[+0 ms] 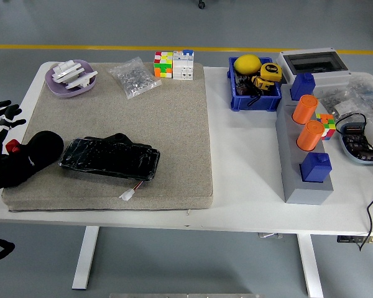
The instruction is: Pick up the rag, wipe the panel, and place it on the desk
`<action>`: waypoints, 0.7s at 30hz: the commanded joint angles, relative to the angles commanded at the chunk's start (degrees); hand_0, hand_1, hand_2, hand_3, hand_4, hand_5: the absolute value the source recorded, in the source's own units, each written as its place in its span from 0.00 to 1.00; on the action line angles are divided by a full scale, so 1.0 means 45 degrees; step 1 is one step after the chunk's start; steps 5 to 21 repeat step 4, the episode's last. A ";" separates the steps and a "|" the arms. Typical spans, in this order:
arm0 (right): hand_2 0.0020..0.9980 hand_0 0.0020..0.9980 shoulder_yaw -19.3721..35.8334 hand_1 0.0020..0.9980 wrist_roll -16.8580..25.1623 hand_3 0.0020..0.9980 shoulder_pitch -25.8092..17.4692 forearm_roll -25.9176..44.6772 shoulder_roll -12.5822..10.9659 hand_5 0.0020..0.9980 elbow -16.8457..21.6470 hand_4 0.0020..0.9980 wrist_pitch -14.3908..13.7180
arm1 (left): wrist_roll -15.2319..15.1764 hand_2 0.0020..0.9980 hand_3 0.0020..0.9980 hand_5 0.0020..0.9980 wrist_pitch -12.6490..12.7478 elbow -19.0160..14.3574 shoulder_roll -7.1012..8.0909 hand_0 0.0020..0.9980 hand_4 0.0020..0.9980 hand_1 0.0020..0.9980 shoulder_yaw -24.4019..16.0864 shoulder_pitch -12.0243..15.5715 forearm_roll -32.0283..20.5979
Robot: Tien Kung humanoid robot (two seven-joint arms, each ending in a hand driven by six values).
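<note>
Left hand sat at the mat's left edge, fingers loosely spread, holding nothing. Rag, a black crumpled heap, lay on the mat just left of the glossy black panel, touching it. That fit either a finished wipe or one pending.

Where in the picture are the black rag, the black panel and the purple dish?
black rag (31, 158), head view, on the middle of the cloth heap.
black panel (109, 158), head view, on the middle of its glossy top face.
purple dish (57, 90), head view, on its near-left rim.
</note>
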 joint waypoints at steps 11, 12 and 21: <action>0.65 0.53 -0.0089 0.57 -0.0013 0.55 -0.0014 0.0066 -0.0010 0.41 0.0000 0.93 0.0001 | -0.0002 0.61 0.58 0.35 0.0000 0.0003 0.0026 0.53 0.85 0.67 -0.0013 -0.0002 -0.0012; 0.65 0.53 -0.0089 0.57 -0.0013 0.55 -0.0014 0.0066 -0.0010 0.41 0.0000 0.93 0.0001 | -0.0002 0.61 0.58 0.35 0.0000 0.0003 0.0026 0.53 0.85 0.67 -0.0013 -0.0002 -0.0012; 0.65 0.53 -0.0089 0.57 -0.0013 0.55 -0.0014 0.0066 -0.0010 0.41 0.0000 0.93 0.0001 | -0.0002 0.61 0.58 0.35 0.0000 0.0003 0.0026 0.53 0.85 0.67 -0.0013 -0.0002 -0.0012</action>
